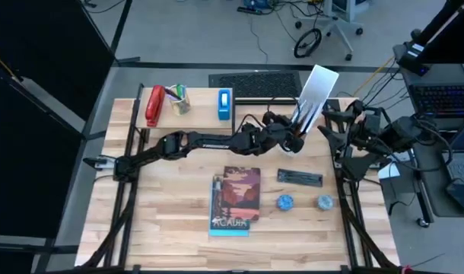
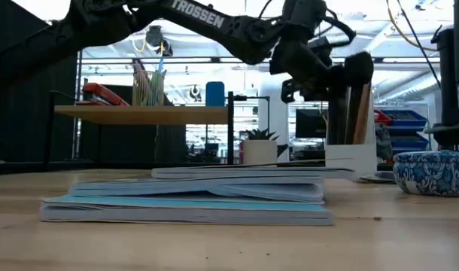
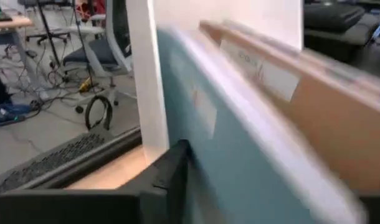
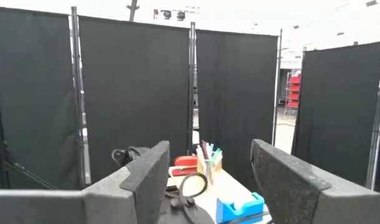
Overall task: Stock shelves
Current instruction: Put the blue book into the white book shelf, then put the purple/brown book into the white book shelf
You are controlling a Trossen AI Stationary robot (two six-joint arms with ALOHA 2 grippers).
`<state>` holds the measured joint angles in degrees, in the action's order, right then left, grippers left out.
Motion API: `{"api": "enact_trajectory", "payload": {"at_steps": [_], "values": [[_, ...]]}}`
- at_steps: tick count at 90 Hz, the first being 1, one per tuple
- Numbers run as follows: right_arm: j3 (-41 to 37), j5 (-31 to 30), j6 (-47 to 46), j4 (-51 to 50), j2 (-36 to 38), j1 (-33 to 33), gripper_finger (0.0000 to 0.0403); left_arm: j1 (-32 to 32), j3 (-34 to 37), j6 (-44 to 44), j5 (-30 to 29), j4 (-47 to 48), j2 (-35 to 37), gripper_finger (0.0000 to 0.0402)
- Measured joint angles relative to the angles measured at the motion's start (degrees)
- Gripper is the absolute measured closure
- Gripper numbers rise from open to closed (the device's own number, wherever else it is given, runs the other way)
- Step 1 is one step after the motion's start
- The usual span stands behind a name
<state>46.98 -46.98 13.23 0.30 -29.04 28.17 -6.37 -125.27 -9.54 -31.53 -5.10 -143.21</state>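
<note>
The white file holder (image 1: 317, 91) stands upright at the table's far right, beside the low wood shelf (image 1: 198, 113). A teal book (image 3: 240, 143) and a brown one (image 3: 327, 118) stand inside it, leaning against its white wall (image 3: 146, 81). My left gripper (image 1: 297, 135) reaches to the holder's open side. It is nearly shut, and its fingers (image 3: 174, 174) stand close together on either side of the teal book. My right gripper (image 1: 328, 123) waits open near the table's right edge. A stack of books (image 1: 236, 199) lies flat on the table's near middle. My left gripper has one finger (image 3: 177, 165) right beside the teal book's cover (image 3: 205, 180). I cannot tell whether it touches. The book stands tilted in the holder.
On the shelf stand a red stapler (image 1: 154, 106), a pencil cup (image 1: 179, 99) and a blue box (image 1: 225, 104). A black flat item (image 1: 300, 177) and two blue patterned bowls (image 1: 285, 202) (image 1: 324, 202) lie right of the book stack.
</note>
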Motion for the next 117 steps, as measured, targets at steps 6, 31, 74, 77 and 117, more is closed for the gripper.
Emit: {"api": "enact_trajectory", "payload": {"at_steps": [6, 31, 74, 77, 117], "values": [[0.0, 0.0, 0.09, -0.02, 0.0, -0.01, 0.0195, 0.02, 0.0, 2.36, 0.02, -0.35, 1.09, 0.0247], [0.0, 0.22, -0.47, 0.0, 0.0, 0.01, 0.0195, 0.89, -0.03, 10.31, 0.0, 4.61, 9.66, 0.0162], [0.02, 6.86, -20.93, -17.52, -4.03, -0.01, 0.0195, 9.68, -0.04, -7.35, -1.42, 47.0, 25.84, 0.015], [0.02, 6.84, -22.57, -18.62, -5.22, -0.01, 0.0195, 10.4, -0.04, -8.32, -1.44, 49.91, 26.21, 0.015], [0.02, 6.78, -50.02, -23.91, -26.18, -0.1, 0.0195, 19.09, 1.55, -15.67, 0.26, 80.08, 27.39, 0.0199]]}}
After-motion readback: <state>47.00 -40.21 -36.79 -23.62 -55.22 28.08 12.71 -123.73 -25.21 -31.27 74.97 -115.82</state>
